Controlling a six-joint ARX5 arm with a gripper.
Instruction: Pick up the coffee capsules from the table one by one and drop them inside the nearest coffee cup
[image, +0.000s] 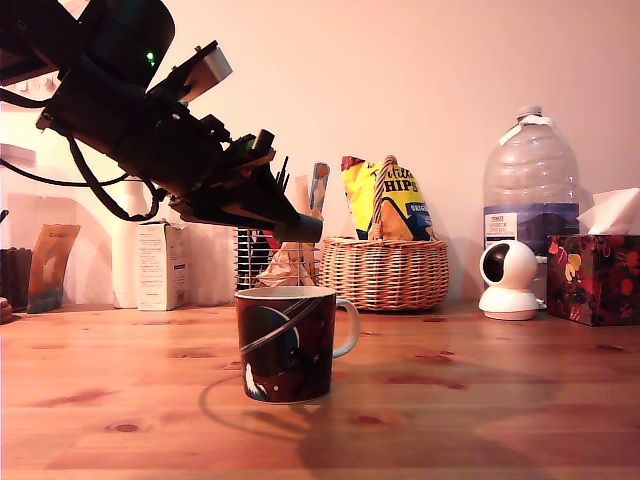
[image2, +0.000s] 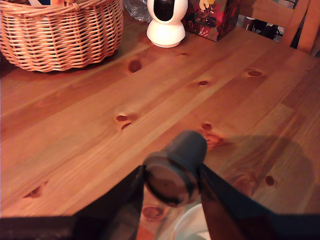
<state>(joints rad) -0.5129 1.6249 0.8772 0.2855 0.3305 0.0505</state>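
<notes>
We hold our claw (image2: 172, 175) clenched on a capsule (image2: 176, 167), rim toward us. It hangs above the cup (image: 287, 343) so the drop should land inside.

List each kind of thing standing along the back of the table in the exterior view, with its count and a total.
Wicker basket: 1
Water bottle: 1
White camera: 1
Tissue box: 1
White carton: 1
Orange pouch: 1
Black wire holder: 1
Total: at least 7
</notes>
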